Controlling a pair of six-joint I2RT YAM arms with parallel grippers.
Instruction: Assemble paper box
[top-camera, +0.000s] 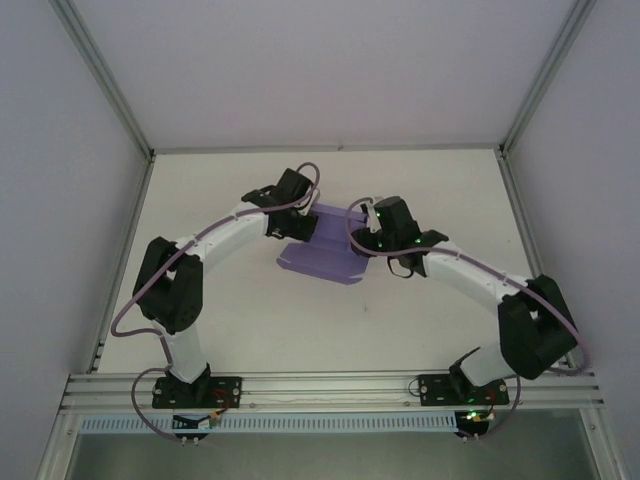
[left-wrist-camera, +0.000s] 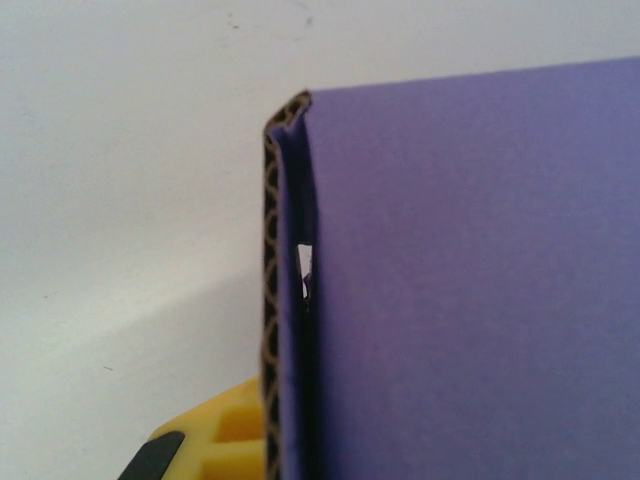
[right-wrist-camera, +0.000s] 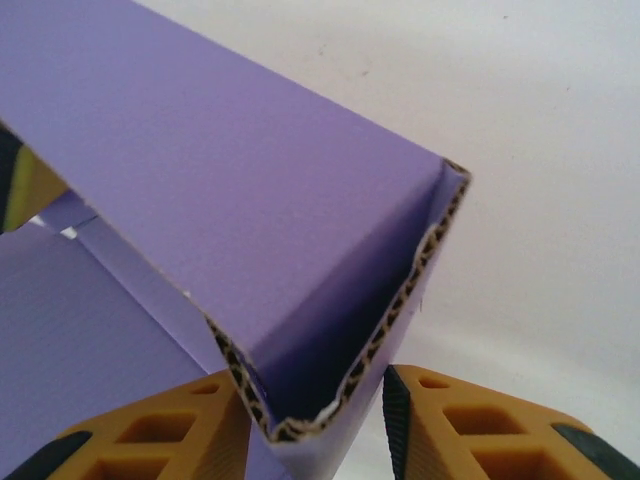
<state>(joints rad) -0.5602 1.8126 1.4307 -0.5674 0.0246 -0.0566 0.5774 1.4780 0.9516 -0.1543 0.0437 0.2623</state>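
The lavender paper box (top-camera: 320, 258) lies partly folded at mid-table between both arms. My left gripper (top-camera: 303, 218) is at its back left corner. In the left wrist view a doubled upright wall (left-wrist-camera: 285, 300) with a corrugated edge stands against one yellow finger (left-wrist-camera: 215, 445); the other finger is hidden behind the purple panel (left-wrist-camera: 470, 280). My right gripper (top-camera: 362, 238) is at the box's right end. There a V-folded flap (right-wrist-camera: 250, 200) dips between the orange fingers (right-wrist-camera: 170, 440), touching the left one, with a gap to the right one; the right gripper (right-wrist-camera: 318, 425) is open.
The white table (top-camera: 420, 320) is ringed by aluminium posts and white walls. A metal rail (top-camera: 330, 385) carrying both arm bases runs along the near edge. Bare tabletop lies in front of the box and at both sides.
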